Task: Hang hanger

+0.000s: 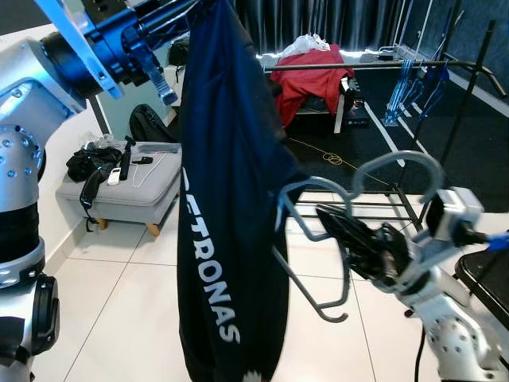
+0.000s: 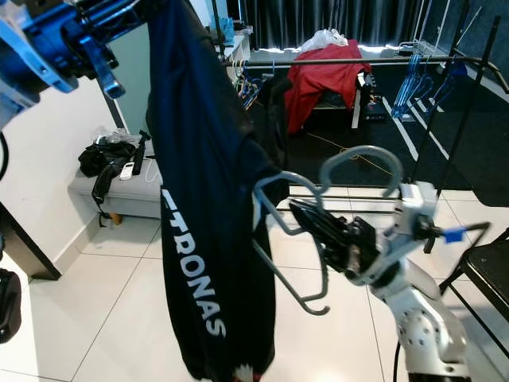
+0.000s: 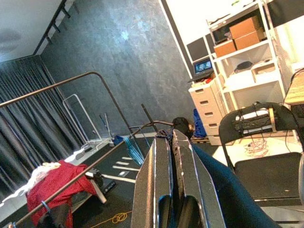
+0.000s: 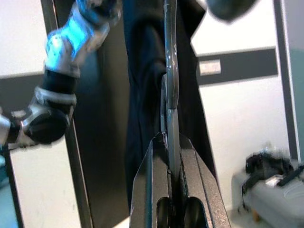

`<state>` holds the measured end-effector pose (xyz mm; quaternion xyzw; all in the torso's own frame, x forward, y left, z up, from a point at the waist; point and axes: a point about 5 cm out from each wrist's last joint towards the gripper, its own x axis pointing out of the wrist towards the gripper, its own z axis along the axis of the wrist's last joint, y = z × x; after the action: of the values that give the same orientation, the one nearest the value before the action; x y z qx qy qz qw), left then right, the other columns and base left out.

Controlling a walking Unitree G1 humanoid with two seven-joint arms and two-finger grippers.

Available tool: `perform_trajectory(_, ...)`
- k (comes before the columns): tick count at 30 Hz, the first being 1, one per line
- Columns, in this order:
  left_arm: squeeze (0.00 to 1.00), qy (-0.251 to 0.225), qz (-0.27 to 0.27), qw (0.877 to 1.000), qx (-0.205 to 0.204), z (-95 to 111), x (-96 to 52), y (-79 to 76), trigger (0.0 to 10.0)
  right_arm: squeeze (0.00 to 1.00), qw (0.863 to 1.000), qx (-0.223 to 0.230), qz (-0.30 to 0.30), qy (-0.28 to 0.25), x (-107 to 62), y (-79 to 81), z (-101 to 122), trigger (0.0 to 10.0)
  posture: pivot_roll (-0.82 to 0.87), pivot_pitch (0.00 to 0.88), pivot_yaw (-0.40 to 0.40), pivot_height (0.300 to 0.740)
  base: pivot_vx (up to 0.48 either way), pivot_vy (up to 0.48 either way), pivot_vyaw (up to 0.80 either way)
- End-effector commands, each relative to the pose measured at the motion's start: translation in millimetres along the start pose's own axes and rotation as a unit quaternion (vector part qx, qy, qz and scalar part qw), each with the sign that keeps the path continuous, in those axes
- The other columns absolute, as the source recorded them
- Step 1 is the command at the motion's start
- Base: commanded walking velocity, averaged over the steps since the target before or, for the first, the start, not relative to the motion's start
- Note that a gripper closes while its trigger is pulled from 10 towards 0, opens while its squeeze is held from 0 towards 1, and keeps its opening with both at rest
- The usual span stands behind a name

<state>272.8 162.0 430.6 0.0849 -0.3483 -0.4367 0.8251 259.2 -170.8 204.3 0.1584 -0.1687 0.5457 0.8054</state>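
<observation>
a grey hanger [image 1: 350, 208] is clamped tight in the right gripper [image 1: 338, 223], one end poked into the dark shirt [image 1: 227, 199]. the shirt's top is pinched shut in the raised left gripper [image 3: 173, 142]. further back a clothes rail [image 1: 350, 67] is seen with a red garment [image 1: 310, 79] behind it.

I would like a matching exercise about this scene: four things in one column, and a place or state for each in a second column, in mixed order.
Things:
1. grey hanger
2. dark blue garment
3. red cloth
4. grey bench

Places or states:
A. lying behind the far clothes rail
B. held up high by the left gripper
C. standing by the wall, small dark items on top
D. clamped in the right gripper

Pairs: 1-D, 2-B, 3-A, 4-C
</observation>
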Motion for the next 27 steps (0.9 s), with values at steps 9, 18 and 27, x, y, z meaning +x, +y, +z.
perform_trajectory(9, 0.0, -0.022, 0.0, 1.0, 0.013, 14.7, 1.3, 0.8, 0.0, 0.0, 0.998, -0.033, -0.039, 0.046, 1.0, -13.5, -10.0, 10.0, -0.01, 0.0, 0.03, 0.74, 0.0, 0.0, 0.0)
perform_trajectory(18, 0.0, -0.025, -0.007, 1.0, -0.009, 8.7, 4.9, -3.4, 0.0, 0.0, 0.998, -0.05, 0.035, -0.035, 22.3, 0.8, 21.6, 10.0, -0.02, 0.0, 0.041, 0.74, 0.0, 0.0, 0.0)
perform_trajectory(27, 0.0, -0.011, 0.005, 1.0, -0.02, -1.8, 5.3, -1.8, 0.0, 0.0, 0.987, -0.075, 0.099, -0.099, 32.5, 14.3, 53.3, 10.0, -0.02, 0.0, 0.046, 0.74, 0.0, 0.0, 0.0)
